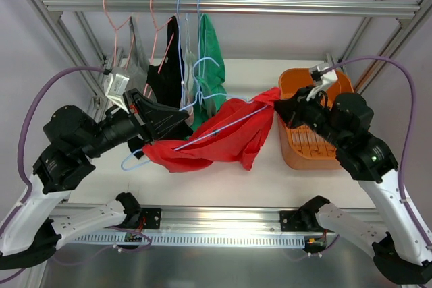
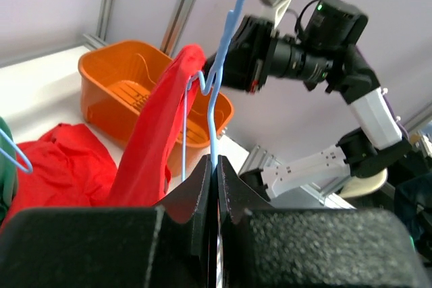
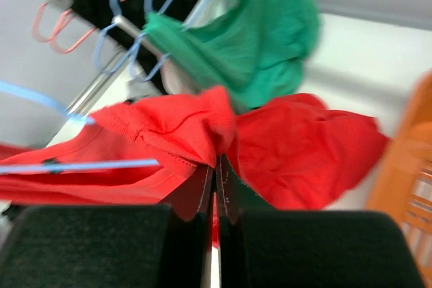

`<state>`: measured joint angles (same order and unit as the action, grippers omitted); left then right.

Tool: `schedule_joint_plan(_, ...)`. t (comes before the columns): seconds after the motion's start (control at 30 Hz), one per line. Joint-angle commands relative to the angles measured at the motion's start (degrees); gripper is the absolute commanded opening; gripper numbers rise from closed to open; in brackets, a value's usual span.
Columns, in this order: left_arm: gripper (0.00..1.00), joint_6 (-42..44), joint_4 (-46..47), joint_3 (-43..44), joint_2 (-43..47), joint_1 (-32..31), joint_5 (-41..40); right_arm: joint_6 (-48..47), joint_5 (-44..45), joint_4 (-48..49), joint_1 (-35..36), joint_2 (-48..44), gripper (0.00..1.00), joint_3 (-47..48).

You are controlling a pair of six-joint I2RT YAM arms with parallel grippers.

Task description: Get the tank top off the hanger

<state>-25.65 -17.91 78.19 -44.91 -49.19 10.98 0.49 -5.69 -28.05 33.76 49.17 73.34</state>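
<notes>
Top view, basket: orange basket (image 1: 317, 141) at the table's right, its slotted floor showing; right gripper (image 1: 278, 104) just beside its rim.
Top view, tank top: red tank top (image 1: 223, 136) draped on the blue hanger (image 1: 202, 134), stretched between both arms.
Top view, behind: green garment (image 1: 212, 52) and black garment (image 1: 165, 72) hang close behind it.
Left wrist view, left gripper (image 2: 216, 166): fingers together, clamped on the blue hanger wire.
Right wrist view, right gripper: fingers together, pinching red tank top fabric.

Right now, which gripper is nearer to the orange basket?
Right. The right gripper pinches the red top just beside the basket; the left gripper holds the blue hanger much farther off.
</notes>
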Motion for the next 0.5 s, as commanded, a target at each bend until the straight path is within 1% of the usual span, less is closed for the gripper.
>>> schedule_joint_plan(0.0, 0.0, 1.3, -2.47, 1.79, 1.66, -0.38, 2.01, -3.39, 14.99, -1.65, -0.01, -2.32, 0.0, 5.05)
schedule_joint_plan(0.03, 0.0, 1.04, -2.91, 2.05, 1.75, -0.38, 4.2, -3.74, 17.19, -2.7, -0.01, -2.23, 0.0, 5.67)
schedule_joint_plan(0.13, 0.0, 0.43, -3.53, 5.37, 1.84, -0.38, 7.9, -3.92, 19.31, -5.16, -0.1, -1.36, 0.0, 8.3)
schedule_joint_plan(0.2, 0.0, 0.25, -3.53, 7.49, 2.1, -0.38, 9.58, -3.05, 19.23, -7.0, -0.1, -1.09, 0.0, 9.45)
schedule_joint_plan(0.27, 0.0, 0.42, -3.45, 11.09, 2.02, -0.38, 9.06, -2.52, 15.56, -7.63, -0.01, -2.05, 0.0, 9.1)
schedule_joint_plan(0.3, 0.0, 0.77, -3.01, 12.06, 1.84, -0.38, 8.62, -2.17, 8.58, -7.72, -0.1, -2.49, 0.0, 8.75)
schedule_joint_plan(0.37, 0.0, 1.21, 1.02, 13.83, 0.62, -0.38, 7.92, -1.55, -0.94, -7.98, -0.01, -3.81, 0.0, 7.79)
schedule_joint_plan(0.4, 0.0, 1.39, 3.65, 13.74, 0.0, -0.38, 8.0, -1.11, -9.51, -7.81, -0.1, -4.34, 0.0, 6.04)
schedule_joint_plan(0.43, 0.0, 1.13, 6.63, 13.22, -0.7, -0.38, 8.44, -0.5, -13.51, -7.46, -0.01, -4.86, 0.0, 4.89)
schedule_joint_plan(0.47, 0.0, 0.87, 11.97, 13.21, -3.06, -0.38, 10.18, 1.42, -16.51, -6.76, -0.01, -6.35, 0.0, 3.32)
